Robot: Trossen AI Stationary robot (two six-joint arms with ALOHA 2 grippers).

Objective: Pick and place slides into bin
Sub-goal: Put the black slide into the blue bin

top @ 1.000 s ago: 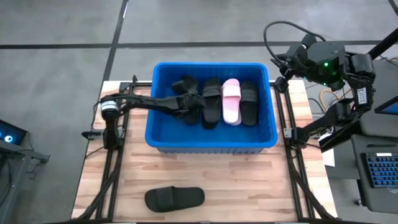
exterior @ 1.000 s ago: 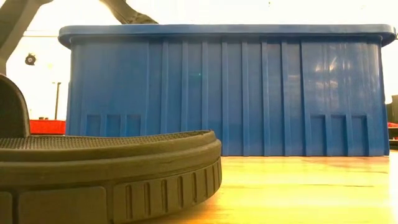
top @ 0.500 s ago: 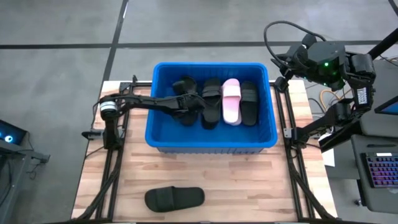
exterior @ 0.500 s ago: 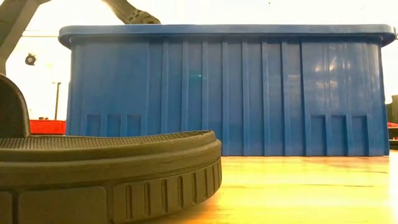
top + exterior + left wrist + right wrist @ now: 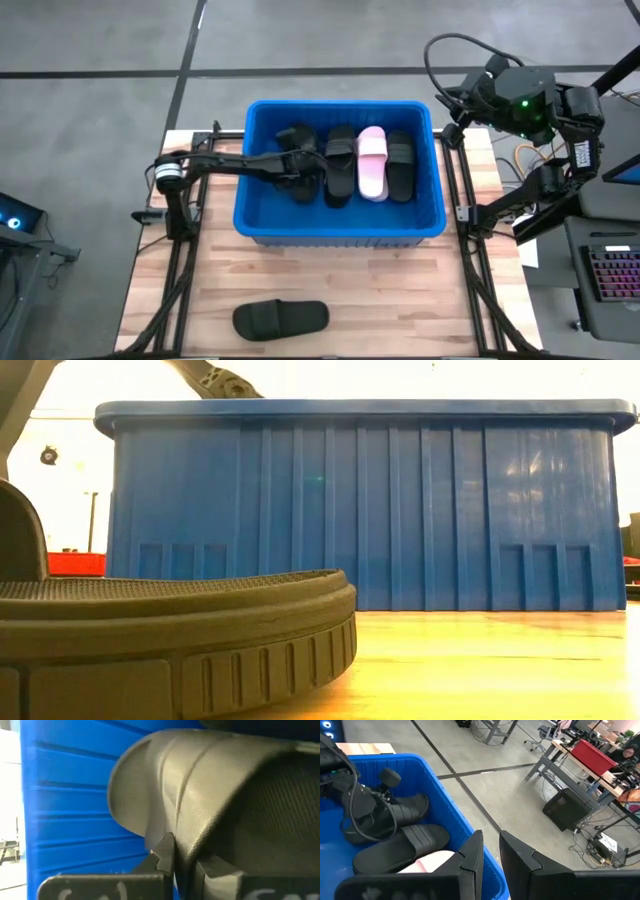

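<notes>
The blue bin [image 5: 340, 228] stands at the middle far side of the table; it also shows in the low view [image 5: 360, 500]. Inside lie black slides [image 5: 341, 165] [image 5: 400, 165] and a pink slide [image 5: 372, 160]. My left gripper [image 5: 305, 168] reaches into the bin from the left and is shut on the leftmost black slide [image 5: 297, 137], which fills the left wrist view [image 5: 225, 795]. Another black slide [image 5: 280, 318] lies flat on the table near the front edge, close to the low camera [image 5: 170, 630]. My right gripper [image 5: 491, 852] is slightly open and hangs beyond the bin's far right corner. My left gripper pinches a thin raised edge of the black slide [image 5: 167, 827] between its two fingers [image 5: 162, 855]. The fingers come level from the table's left. The slide stands before the bin's ribbed wall [image 5: 65, 795]; I cannot tell whether it is lifted clear.
Bare wooden table [image 5: 400, 300] lies between the bin and the front edge. Metal frame rails [image 5: 180, 260] run along both sides. The right arm's base and cables [image 5: 520, 100] stand at the far right.
My left arm has shifted a little toward the table's front edge inside the bin, still shut on the black slide.
</notes>
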